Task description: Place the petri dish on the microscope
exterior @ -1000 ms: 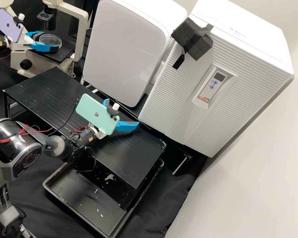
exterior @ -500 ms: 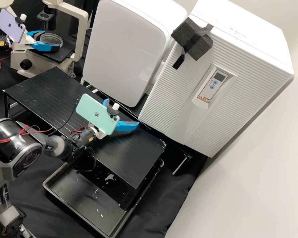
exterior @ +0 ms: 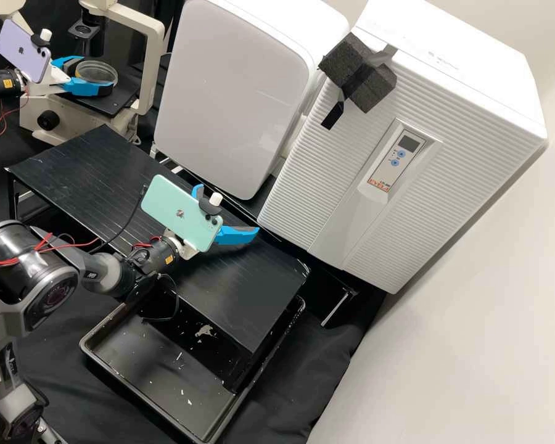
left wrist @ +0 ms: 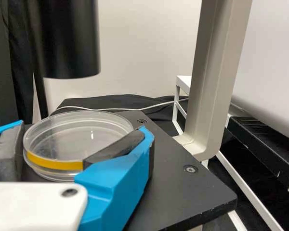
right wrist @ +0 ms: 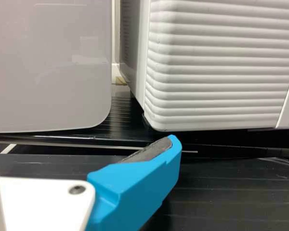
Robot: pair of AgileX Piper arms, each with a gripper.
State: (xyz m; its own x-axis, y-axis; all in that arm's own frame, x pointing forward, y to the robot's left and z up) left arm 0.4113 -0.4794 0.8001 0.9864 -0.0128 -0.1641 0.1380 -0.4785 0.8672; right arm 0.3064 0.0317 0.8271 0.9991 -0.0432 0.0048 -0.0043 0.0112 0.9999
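In the high view my left gripper is shut on the clear petri dish, over the black stage of the microscope. The left wrist view shows the left gripper with its pads against opposite sides of the dish, which has a yellow band and lies about level just above or on the stage; I cannot tell whether they touch. My right gripper stays open over the black bench shelf; in the right wrist view the right gripper has nothing between its fingers.
A black cylinder of the microscope hangs above the dish, and its pale upright rises beside the stage. Two white appliances stand behind the shelf. A black tray lies in front.
My left gripper, with the petri dish in it, has shifted slightly to the right over the microscope stage in the high view. The right arm has kept still.
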